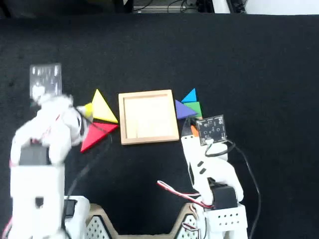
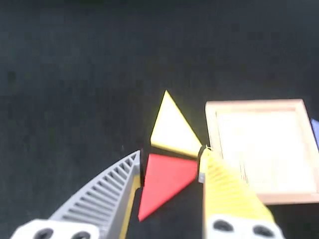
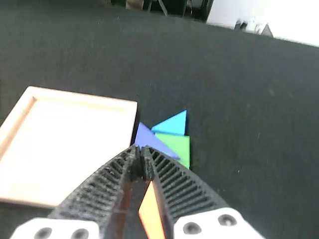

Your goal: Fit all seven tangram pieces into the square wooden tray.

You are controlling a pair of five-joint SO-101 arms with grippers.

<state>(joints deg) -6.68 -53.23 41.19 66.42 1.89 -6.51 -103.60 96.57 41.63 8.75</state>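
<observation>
The square wooden tray (image 1: 148, 92) lies mid-table, pale, with a low rim. Just beside its left edge lie a yellow triangle (image 1: 102, 109) and, nearer the arms, a red triangle (image 1: 94, 135) that sits well below the partly spread fingers of the left gripper (image 2: 169, 157). By the right edge cluster a purple triangle (image 1: 182, 109), a light blue triangle (image 1: 190, 96) and a green piece (image 1: 195, 108). The right gripper (image 3: 139, 154), tips pressed together, sits just short of them. An orange piece (image 3: 151, 214) shows below its fingers; it is not gripped. Black tabletop (image 1: 149, 45) stretches beyond.

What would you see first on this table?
The wooden tray, empty, in the middle of the black table. Bright pieces flank it: yellow triangle and red triangle on one side; blue triangle, green piece and purple triangle bunched on the other. The left gripper is partly open, well above the table.
</observation>
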